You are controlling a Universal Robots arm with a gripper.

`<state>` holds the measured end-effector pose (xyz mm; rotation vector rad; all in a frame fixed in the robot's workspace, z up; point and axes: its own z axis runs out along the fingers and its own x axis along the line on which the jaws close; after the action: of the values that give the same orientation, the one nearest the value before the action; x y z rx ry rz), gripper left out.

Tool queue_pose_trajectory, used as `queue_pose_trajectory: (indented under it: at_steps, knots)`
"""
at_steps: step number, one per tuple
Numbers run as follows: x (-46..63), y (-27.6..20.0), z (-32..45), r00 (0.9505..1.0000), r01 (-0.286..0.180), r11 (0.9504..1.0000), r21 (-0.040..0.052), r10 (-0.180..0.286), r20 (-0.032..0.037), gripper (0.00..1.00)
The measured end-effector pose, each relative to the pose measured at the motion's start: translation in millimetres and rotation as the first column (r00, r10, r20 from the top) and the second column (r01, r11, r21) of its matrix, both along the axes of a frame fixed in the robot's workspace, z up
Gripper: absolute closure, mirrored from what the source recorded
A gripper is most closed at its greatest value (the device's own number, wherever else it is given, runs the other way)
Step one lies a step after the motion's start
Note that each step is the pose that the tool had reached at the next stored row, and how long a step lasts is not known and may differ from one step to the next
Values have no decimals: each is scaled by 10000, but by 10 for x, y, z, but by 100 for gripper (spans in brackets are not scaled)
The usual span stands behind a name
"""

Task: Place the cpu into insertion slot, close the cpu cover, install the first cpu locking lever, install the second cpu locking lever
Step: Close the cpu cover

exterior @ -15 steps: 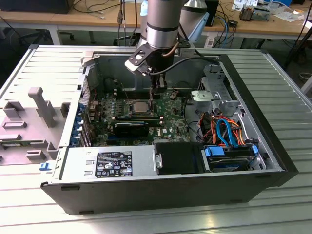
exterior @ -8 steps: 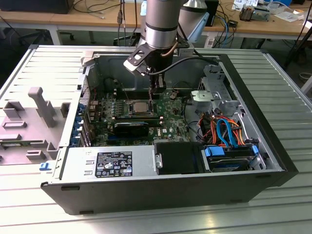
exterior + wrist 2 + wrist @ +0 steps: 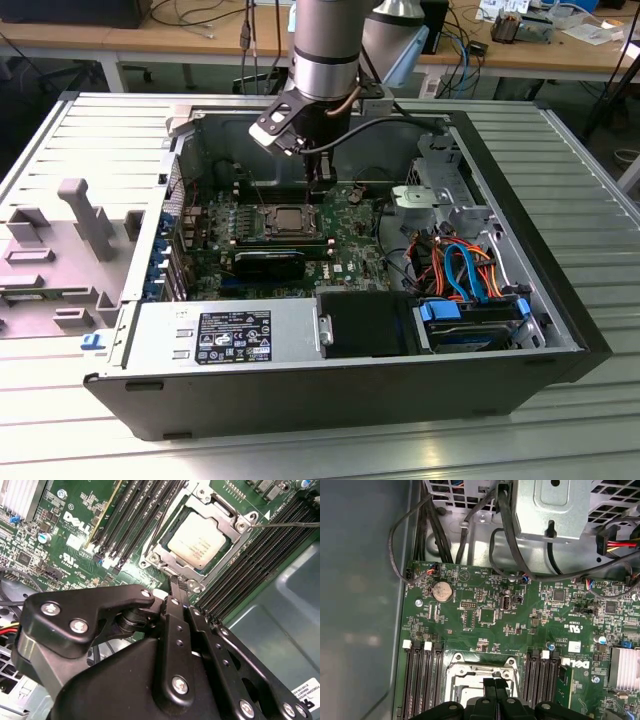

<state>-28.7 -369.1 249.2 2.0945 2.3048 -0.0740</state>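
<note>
The gripper [image 3: 176, 582] has its fingers pinched together with nothing visible between them. Its tips hang just above the near edge of the insertion slot [image 3: 159, 560]. The cpu [image 3: 200, 542] lies flat in the slot just beyond the tips, with the cpu cover [image 3: 227, 520] folded down around it. A thin locking lever [image 3: 285, 524] juts out on the slot's far side. The step in hand looks like lever work. The closed tips should press only on the wire, clear of the chip's top and the memory slots [image 3: 135, 525] alongside.
</note>
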Motion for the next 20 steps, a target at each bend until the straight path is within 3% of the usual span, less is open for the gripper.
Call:
queue_pose_trajectory:
  at_steps: [17, 20]
  knots:
    - [-151, -1, -13, 10000, 0, 10000, 0, 0, 0, 89]
    - [-234, -1, -16, 10000, 0, 10000, 0, 0, 0, 89]
